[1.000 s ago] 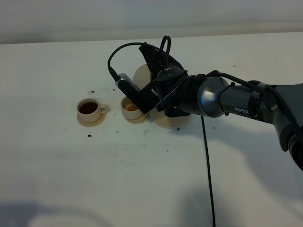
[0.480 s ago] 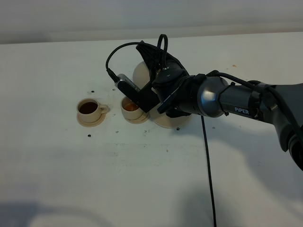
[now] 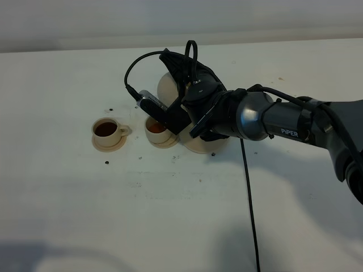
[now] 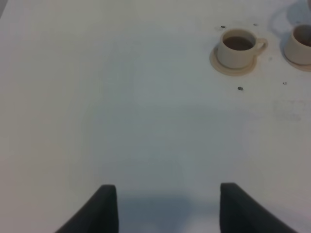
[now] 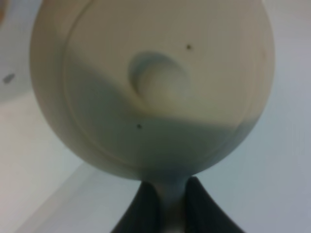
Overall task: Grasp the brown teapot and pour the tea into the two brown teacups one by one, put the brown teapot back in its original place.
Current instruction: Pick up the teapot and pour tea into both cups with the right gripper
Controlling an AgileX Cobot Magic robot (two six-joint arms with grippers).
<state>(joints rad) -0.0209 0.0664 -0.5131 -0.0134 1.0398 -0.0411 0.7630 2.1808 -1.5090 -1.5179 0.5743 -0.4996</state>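
The brown teapot (image 3: 166, 88) hangs tilted above the table, spout toward the nearer of the two brown teacups (image 3: 155, 128), which holds a little orange-brown tea. In the right wrist view the teapot's lid and knob (image 5: 158, 80) fill the frame. My right gripper (image 5: 169, 206) is shut on its loop handle, and the same gripper (image 3: 176, 68) shows from above, reaching left across the middle. The other teacup (image 3: 106, 130) (image 4: 237, 46) is full of dark tea. The original place, a wide saucer (image 3: 199, 146), lies bare under the arm. My left gripper (image 4: 167, 208) is open over bare table.
Each cup stands on its own small saucer (image 3: 108, 144). Dark specks (image 3: 106, 162) dot the white table around the cups. A black cable (image 3: 249, 204) runs from the right arm toward the front edge. The second cup (image 4: 300, 42) sits at the edge of the left wrist view.
The right gripper and teapot have shifted slightly up and to the left over the second cup. The left gripper's earlier state is not shown.
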